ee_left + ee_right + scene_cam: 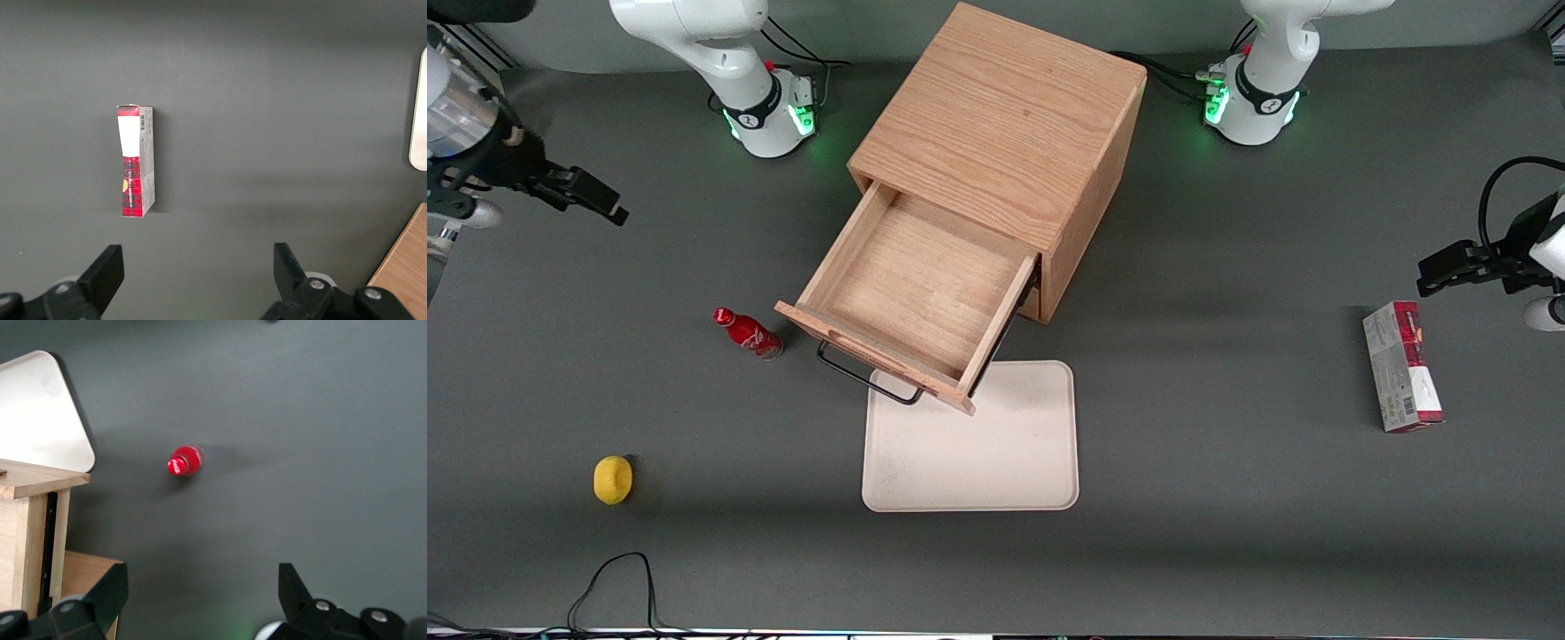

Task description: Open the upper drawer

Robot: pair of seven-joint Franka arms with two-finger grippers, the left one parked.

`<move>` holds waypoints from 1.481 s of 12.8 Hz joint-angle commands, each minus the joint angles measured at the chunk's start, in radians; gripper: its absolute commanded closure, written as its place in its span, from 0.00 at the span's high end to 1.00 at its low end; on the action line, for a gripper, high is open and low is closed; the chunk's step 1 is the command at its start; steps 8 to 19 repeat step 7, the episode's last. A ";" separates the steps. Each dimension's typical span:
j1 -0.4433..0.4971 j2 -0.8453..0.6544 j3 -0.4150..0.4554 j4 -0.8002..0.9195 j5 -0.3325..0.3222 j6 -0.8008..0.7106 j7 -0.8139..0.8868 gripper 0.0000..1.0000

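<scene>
Standing pulled far out of the oak cabinet (1005,124), mid-table, the upper drawer (911,289) overhangs the cream tray (996,462). Likely rigid and light on its slides; best hold is the thin black bar handle (863,378). Gripper (200,600) hangs spread and empty near the table's working-arm edge.

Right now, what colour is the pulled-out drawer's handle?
Black, a thin bar handle, clearest in the front view.

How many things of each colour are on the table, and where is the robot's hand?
Red: 2, the bottle and the box
Yellow: 1, the lemon
Wood: 1, the cabinet, its upper drawer pulled out
Cream: 1, the tray
Total: 5
The gripper hangs open above the table, apart from the cabinet.
</scene>
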 commanded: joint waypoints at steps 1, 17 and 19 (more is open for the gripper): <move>0.004 0.095 0.005 0.162 -0.018 -0.091 0.015 1.00; 0.008 0.099 0.010 0.145 -0.037 -0.027 -0.128 1.00; 0.008 0.099 0.010 0.145 -0.037 -0.027 -0.128 1.00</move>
